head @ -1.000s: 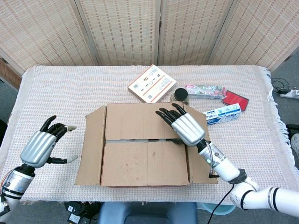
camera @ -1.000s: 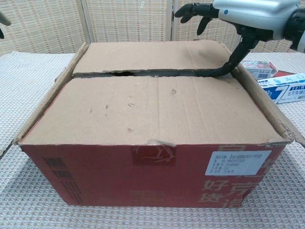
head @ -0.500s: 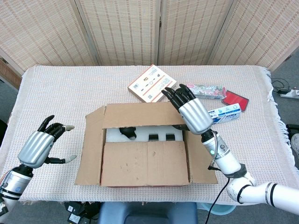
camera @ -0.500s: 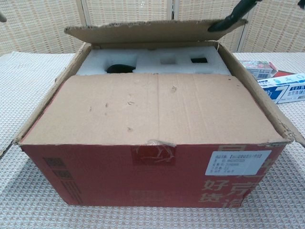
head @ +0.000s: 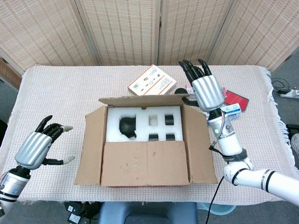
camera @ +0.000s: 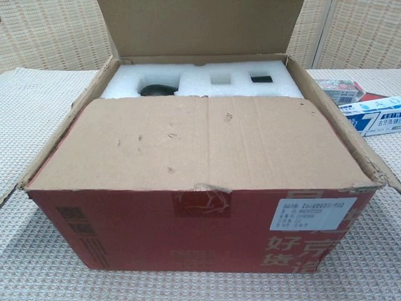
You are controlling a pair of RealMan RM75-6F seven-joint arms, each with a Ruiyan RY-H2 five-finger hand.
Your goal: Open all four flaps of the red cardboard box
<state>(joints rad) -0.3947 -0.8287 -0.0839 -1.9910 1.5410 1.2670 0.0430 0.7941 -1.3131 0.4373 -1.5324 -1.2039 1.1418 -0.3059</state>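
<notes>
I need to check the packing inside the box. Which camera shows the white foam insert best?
The head view: it looks down into the red cardboard box and shows most of the white foam insert with its cutouts. The chest view sees only a far strip above the near flap, which is closed.

Open cloth beside box [head: 145,144]; clutter [head: 219,100] crowding far right corner.

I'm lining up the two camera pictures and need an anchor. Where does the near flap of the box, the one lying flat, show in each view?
Head view: the near flap lies low in the middle, covering the front half of the box.
Chest view: the near flap fills the middle, above the red front.
Shared landmark: the white foam just behind its far edge.
</notes>
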